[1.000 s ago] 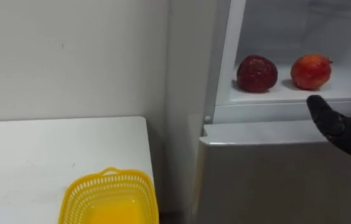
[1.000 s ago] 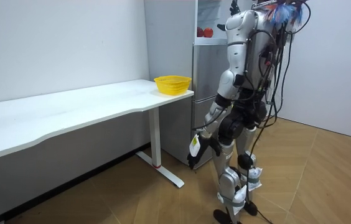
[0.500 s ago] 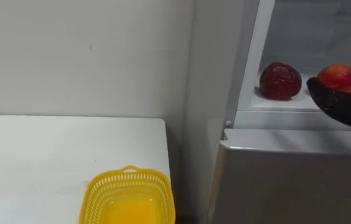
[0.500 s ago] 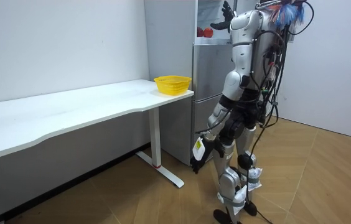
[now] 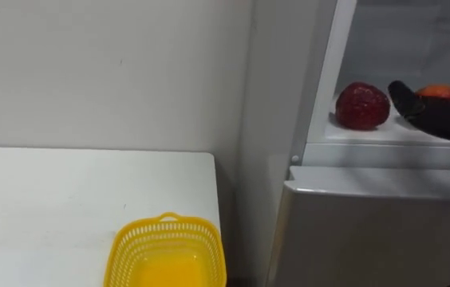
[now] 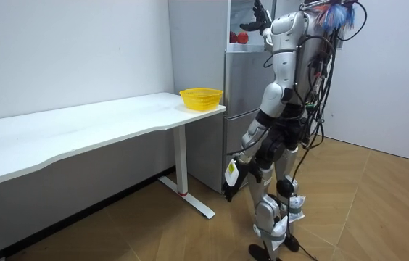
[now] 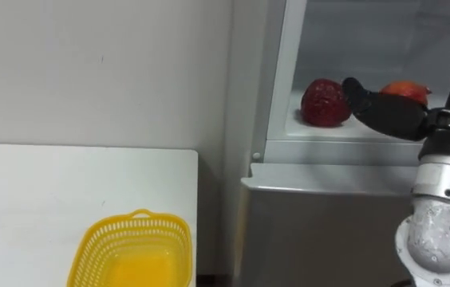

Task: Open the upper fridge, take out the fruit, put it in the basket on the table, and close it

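The upper fridge compartment [image 5: 384, 137] stands open, and two fruits lie on its white shelf. The left one is dark red [image 5: 362, 106] [image 7: 325, 103]. To its right sits an orange-red fruit [image 5: 440, 92] [image 7: 404, 90], partly hidden behind my right hand. My black right hand [image 5: 436, 115] [image 7: 384, 112] reaches in from the right with straight fingers, in front of the orange-red fruit, its thumb tip close to the dark red one. It holds nothing. In the room view I stand facing the fridge with my right hand [image 6: 259, 13] raised and my left hand [image 6: 228, 188] hanging by my thigh.
A yellow plastic basket [image 5: 165, 225] [image 6: 201, 96] sits at the near right corner of the white table [image 5: 65, 199], left of the fridge. The shut lower fridge door [image 5: 369, 231] lies below the shelf. A white wall runs behind the table.
My right hand has risen from below the shelf's front edge into the compartment, in front of the orange-red fruit. The eye view has also shifted, so the fridge shows further right.
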Robot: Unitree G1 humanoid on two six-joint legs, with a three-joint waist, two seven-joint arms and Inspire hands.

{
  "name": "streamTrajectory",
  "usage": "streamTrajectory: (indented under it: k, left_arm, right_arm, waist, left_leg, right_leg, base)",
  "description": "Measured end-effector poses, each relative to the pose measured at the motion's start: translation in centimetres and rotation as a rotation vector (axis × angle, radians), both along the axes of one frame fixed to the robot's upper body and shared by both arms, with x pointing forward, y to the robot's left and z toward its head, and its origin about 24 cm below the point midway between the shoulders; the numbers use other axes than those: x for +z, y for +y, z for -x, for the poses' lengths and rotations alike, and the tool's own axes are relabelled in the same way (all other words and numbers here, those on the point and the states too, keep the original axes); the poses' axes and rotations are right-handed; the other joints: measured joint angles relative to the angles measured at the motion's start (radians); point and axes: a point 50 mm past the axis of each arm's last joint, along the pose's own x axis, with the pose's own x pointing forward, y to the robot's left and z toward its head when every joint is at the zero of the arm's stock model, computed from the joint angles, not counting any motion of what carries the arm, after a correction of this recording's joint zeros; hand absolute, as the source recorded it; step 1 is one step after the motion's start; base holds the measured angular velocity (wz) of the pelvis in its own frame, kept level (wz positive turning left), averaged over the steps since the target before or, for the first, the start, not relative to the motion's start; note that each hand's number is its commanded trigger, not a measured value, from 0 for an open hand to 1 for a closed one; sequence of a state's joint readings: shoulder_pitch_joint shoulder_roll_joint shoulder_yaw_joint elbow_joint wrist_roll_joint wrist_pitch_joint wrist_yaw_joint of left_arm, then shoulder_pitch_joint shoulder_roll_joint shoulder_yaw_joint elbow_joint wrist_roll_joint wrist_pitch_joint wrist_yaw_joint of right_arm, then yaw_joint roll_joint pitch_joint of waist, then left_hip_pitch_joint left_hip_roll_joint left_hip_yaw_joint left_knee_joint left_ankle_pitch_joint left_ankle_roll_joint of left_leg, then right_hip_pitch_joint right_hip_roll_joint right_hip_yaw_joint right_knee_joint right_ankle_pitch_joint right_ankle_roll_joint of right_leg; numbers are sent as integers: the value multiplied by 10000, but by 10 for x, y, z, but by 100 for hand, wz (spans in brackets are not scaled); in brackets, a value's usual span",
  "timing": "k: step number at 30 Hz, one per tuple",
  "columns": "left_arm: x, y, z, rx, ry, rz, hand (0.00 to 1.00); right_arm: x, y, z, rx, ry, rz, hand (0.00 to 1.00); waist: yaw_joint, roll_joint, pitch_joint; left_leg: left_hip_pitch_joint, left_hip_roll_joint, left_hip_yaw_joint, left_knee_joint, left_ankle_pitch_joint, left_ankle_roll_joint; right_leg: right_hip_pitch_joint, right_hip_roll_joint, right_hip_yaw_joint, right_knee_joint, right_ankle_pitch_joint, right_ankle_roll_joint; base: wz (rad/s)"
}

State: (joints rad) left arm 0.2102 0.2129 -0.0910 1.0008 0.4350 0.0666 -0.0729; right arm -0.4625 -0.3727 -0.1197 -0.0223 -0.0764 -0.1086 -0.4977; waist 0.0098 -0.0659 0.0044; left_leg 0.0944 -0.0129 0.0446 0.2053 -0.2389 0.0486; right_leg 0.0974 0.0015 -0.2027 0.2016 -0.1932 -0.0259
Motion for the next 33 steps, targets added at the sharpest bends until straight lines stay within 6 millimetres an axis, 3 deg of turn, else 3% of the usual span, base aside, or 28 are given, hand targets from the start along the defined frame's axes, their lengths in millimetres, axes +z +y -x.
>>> streamTrajectory:
  k: [11,15,18,23,33]
  left_arm:
    - [1,3,0,93,-6,-59,0]
    - [2,7,0,342,-76,-140,0]
    - [2,9,0,472,-114,-203,0]
    - [2,9,2,508,-49,-221,0]
    - [3,11,2,693,-112,-274,0]
  right_arm:
    - [4,4,-4,447,274,608,0]
    - [5,4,-4,505,359,842,0]
    - [7,0,-4,503,559,1178,0]
    - [8,-3,-6,700,996,1529,0]
    - [-19,-18,-21,1269,2947,1188,0]
  waist:
    - [168,-166,-93]
    - [229,-298,-34]
    - [227,-370,-46]
    - [239,-332,-19]
    - [224,-415,-50]
  left_leg:
    - [0,0,-32,17,9,-11]
    - [-51,-4,-73,87,8,-10]
    - [-164,-12,-177,150,6,-12]
    - [-200,-6,-211,148,4,-14]
    - [-145,-2,-193,178,5,-16]
  right_leg:
    - [12,1,-14,-4,0,0]
    - [34,-8,-66,-23,0,0]
    - [-15,-25,-181,-2,2,-4]
    - [-9,-20,-205,-1,8,-14]
    - [33,-20,-164,14,12,-21]
  base:
    - [0]
    - [4]
    - [11]
    - [2]
    - [0]
